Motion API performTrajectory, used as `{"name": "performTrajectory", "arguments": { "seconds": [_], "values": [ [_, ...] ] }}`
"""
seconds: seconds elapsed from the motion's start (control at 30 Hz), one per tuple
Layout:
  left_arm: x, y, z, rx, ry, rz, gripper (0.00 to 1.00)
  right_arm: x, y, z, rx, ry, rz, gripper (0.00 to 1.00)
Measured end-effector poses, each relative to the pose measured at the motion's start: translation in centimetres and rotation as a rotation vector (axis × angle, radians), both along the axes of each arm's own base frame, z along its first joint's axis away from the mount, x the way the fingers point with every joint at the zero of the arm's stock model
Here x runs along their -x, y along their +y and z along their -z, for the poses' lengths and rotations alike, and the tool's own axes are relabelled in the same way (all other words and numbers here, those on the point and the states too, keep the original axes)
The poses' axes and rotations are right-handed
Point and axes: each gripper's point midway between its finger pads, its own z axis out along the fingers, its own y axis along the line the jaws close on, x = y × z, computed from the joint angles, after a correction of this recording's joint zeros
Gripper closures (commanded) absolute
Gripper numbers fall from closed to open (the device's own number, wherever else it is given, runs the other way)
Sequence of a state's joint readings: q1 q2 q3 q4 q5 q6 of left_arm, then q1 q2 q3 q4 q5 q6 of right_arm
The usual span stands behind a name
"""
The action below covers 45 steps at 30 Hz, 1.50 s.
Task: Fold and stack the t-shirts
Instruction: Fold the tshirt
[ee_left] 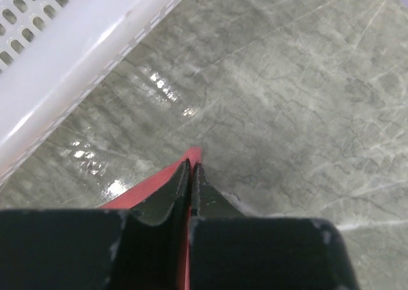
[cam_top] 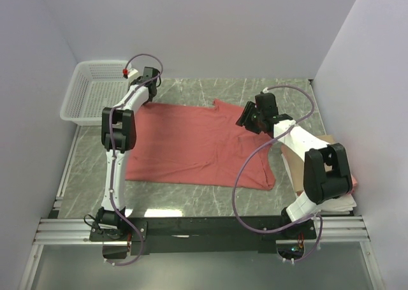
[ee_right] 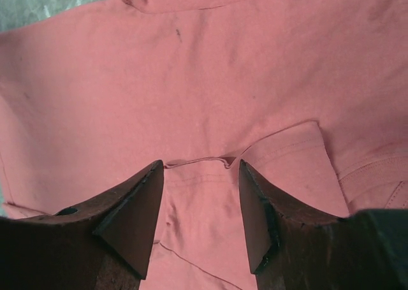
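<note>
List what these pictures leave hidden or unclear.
- Top view: the right arm covers most of the folded stack; count unclear.
- Left wrist view: the left gripper hides all the shirt but a corner.
- Right wrist view: whether the right gripper touches the shirt is unclear.

Far edge: a strip of bare bench (cam_top: 191, 89) runs open from the basket to the far-right corner.
Far-left corner: white mesh basket (cam_top: 89, 89) fills it; its wall is near the left claw (ee_left: 192, 166), with only a narrow gap of bare bench between.
Middle: salmon-red shirt (cam_top: 191, 143) lies flat and low, with open room above its centre.
Left edge: left arm (cam_top: 115, 162) slants along it, barring passage.
Near-right corner: right arm (cam_top: 299, 137) and folded stack (cam_top: 292, 166) crowd it.
Near edge: a bare strip between shirt hem and arm bases.
Sides: 3 walls close the left, far and right.
</note>
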<state>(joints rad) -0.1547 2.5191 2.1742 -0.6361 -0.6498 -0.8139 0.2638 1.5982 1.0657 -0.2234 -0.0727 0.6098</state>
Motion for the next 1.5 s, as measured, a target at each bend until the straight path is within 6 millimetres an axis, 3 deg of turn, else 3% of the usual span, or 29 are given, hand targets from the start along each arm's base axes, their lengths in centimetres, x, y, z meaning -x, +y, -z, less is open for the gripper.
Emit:
{"name": "performTrajectory", "arguments": {
  "seconds": [0.17, 0.27, 0.4, 0.57, 0.63, 0.87, 1.3, 1.5],
  "values": [
    [0.3, -0.2, -0.7, 0.014, -0.008, 0.023, 1.0, -1.3, -0.8, 0.5, 0.003, 0.022, 0.028, 0.42],
    [0.5, -0.4, -1.4, 0.023, -0.018, 0.032, 1.0, -4.4, -1.6, -0.3, 0.0, 0.004, 0.061, 0.42],
    [1.2, -0.5, -2.3, 0.037, -0.027, 0.048, 1.0, -8.7, -4.3, -0.7, -0.004, -0.01, 0.132, 0.41],
    [1.7, -0.8, -3.0, 0.055, -0.043, 0.064, 1.0, -13.4, -8.0, 0.7, 0.006, 0.024, 0.214, 0.41],
    [1.8, -0.9, -3.2, 0.058, -0.046, 0.07, 1.0, -14.5, -9.2, 1.7, 0.016, 0.049, 0.24, 0.41],
    [1.7, -1.3, -2.9, 0.077, -0.048, 0.089, 1.0, -14.7, -10.1, 5.2, 0.044, 0.168, 0.26, 0.41],
    [1.3, -1.7, -3.0, 0.093, -0.06, 0.105, 1.0, -13.9, -9.6, 6.0, 0.025, 0.21, 0.248, 0.42],
    [1.3, -1.6, -3.0, 0.094, -0.061, 0.104, 1.0, -13.9, -9.6, 7.8, 0.029, 0.246, 0.247, 0.45]
  ]
}}
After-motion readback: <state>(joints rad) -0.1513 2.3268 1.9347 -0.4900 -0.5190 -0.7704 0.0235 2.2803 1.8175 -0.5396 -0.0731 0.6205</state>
